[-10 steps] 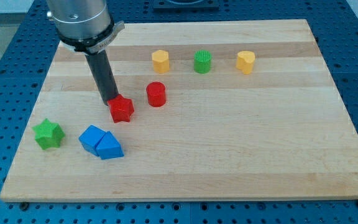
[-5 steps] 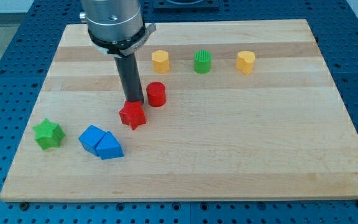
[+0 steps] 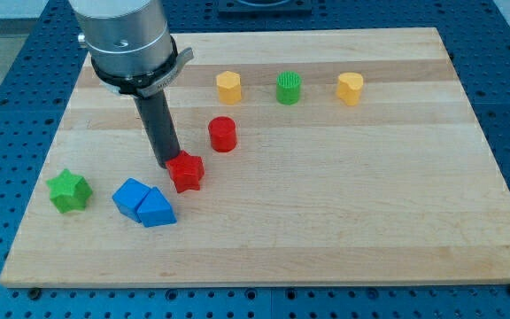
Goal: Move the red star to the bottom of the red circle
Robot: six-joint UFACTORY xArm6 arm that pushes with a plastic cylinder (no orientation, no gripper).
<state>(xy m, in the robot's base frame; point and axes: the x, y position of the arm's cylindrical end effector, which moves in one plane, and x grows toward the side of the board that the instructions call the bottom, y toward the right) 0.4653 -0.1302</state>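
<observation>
The red star (image 3: 186, 171) lies on the wooden board (image 3: 343, 204), below and to the left of the red circle (image 3: 222, 134). My tip (image 3: 167, 164) is at the star's upper left edge, touching or nearly touching it. The dark rod rises from there toward the view's top left. A gap of bare board separates the star from the red circle.
A blue cube (image 3: 131, 196) and a blue triangle (image 3: 156, 210) sit together just left and below the star. A green star (image 3: 69, 191) is at the far left. A yellow block (image 3: 228, 86), a green circle (image 3: 288, 88) and a yellow heart (image 3: 350, 88) line the top.
The red star moved right and down over the second. My tip swung right to the star's top, then back left to its upper left edge.
</observation>
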